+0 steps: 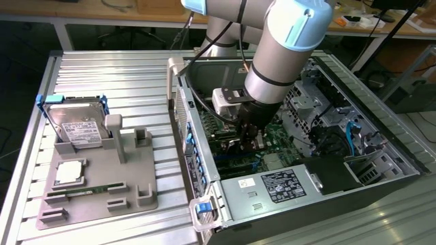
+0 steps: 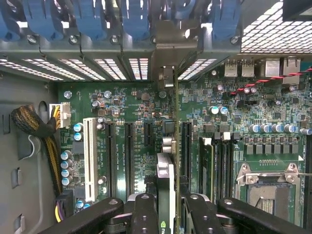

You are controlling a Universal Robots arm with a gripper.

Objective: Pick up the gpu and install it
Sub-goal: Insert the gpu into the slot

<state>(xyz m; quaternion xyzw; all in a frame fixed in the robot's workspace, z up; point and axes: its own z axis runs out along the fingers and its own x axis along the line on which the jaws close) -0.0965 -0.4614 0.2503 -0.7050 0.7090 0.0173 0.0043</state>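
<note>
The fingers point(image 2: 168, 214) are clamped on the gpu point(image 2: 165, 190), held edge-on between them inside the open computer case point(image 1: 381, 168). The card's long axis runs toward the rear slot panel point(image 2: 165, 53), parallel to the expansion slots point(image 2: 129, 156). It hangs just above the motherboard point(image 2: 141, 105), apparently not yet seated. On the bench point(image 1: 102, 66), the parts fixture point(image 1: 129, 173) stands at the exterior view's left.

Even, bright overhead light, the computer case point(image 1: 299, 168) interior shadowed, glare through its vent grilles point(image 2: 117, 68)
</note>
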